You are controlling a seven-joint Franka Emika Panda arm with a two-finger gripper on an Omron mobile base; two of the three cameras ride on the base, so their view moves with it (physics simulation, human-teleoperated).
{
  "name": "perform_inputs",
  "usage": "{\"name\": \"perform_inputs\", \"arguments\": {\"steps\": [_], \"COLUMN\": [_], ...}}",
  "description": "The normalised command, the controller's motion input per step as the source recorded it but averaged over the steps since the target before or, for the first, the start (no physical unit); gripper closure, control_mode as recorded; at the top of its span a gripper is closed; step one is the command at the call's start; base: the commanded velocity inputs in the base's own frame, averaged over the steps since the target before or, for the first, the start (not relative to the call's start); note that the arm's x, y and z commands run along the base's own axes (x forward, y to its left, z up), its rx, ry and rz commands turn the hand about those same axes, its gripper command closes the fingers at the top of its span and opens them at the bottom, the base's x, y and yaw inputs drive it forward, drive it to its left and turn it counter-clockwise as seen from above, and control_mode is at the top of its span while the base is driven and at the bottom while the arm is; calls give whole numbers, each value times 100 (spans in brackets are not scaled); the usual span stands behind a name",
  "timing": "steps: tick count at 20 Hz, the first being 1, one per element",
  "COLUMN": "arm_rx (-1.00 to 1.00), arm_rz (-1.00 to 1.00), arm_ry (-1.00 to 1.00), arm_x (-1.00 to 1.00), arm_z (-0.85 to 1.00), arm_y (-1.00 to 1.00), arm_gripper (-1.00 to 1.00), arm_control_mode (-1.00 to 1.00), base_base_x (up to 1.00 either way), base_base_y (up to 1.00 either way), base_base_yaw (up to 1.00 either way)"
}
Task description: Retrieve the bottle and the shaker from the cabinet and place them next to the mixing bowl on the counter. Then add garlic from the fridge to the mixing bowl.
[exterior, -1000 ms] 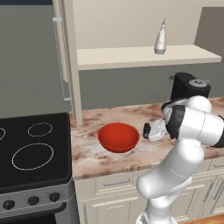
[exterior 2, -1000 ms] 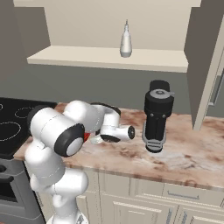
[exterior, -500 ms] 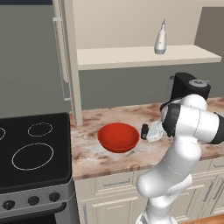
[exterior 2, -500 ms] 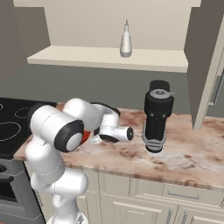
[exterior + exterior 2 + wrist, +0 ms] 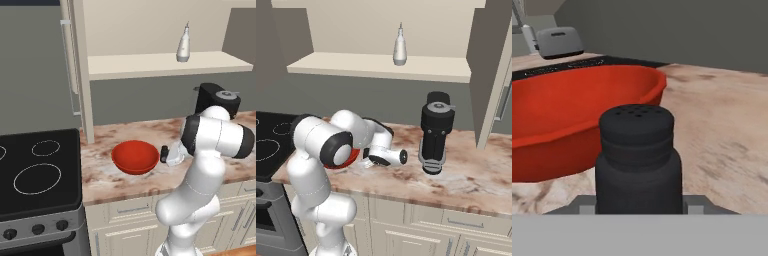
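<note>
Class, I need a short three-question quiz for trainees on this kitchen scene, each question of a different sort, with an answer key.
1. True or false: the bottle stands on the cabinet shelf.
2. What does the gripper hold? A) garlic B) the shaker C) a spoon
3. Fill in: the shaker is beside the red ____ on the counter.

Key: 1 true. 2 B. 3 bowl.
</note>
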Motion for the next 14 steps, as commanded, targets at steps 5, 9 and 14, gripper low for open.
{"name": "perform_inputs", "arguments": {"steps": [5, 9, 14], "arm_rx": [-2, -1, 0], "arm_rz": [0, 0, 0], "arm_ry": [0, 0, 0], "arm_x": [0, 0, 0], "arm_z": [-29, -18, 0], "arm_y": [5, 0, 0], "arm_gripper": [100, 100, -100], "arm_control_mode": [-100, -100, -100], "base_base_x": [0, 0, 0], "base_base_y": [0, 0, 0], "base_base_yaw": [0, 0, 0]}}
